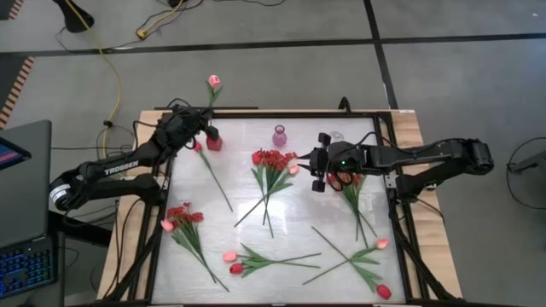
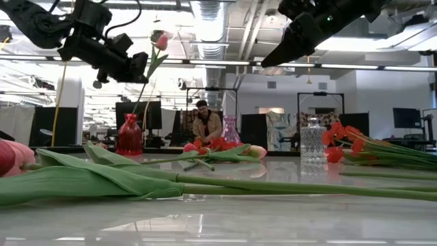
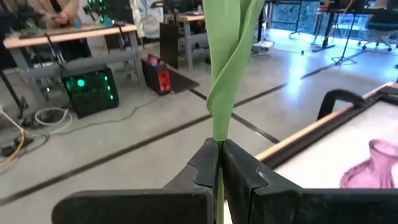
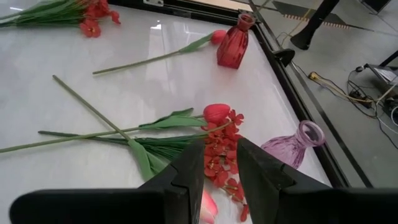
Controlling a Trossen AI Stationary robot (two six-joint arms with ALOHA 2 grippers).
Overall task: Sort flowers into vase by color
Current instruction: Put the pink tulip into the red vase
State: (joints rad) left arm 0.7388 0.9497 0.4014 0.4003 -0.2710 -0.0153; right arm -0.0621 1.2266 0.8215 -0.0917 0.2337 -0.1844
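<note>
A grey floor (image 1: 256, 77) crossed by dark lines surrounds the table (image 1: 409, 128), with a yellow cable (image 1: 109, 64) trailing over it. A laptop (image 1: 21, 162) sits off the table's left edge. Across the room, exposed ducts (image 2: 208, 20) and strip lights (image 2: 369, 66) hang from the ceiling. A person (image 2: 205, 123) sits at a far desk among dark monitors (image 2: 406, 117). Beside another desk (image 3: 68, 37), a box with green lights (image 3: 90, 90) and a red case (image 3: 158, 74) stand on the floor.
</note>
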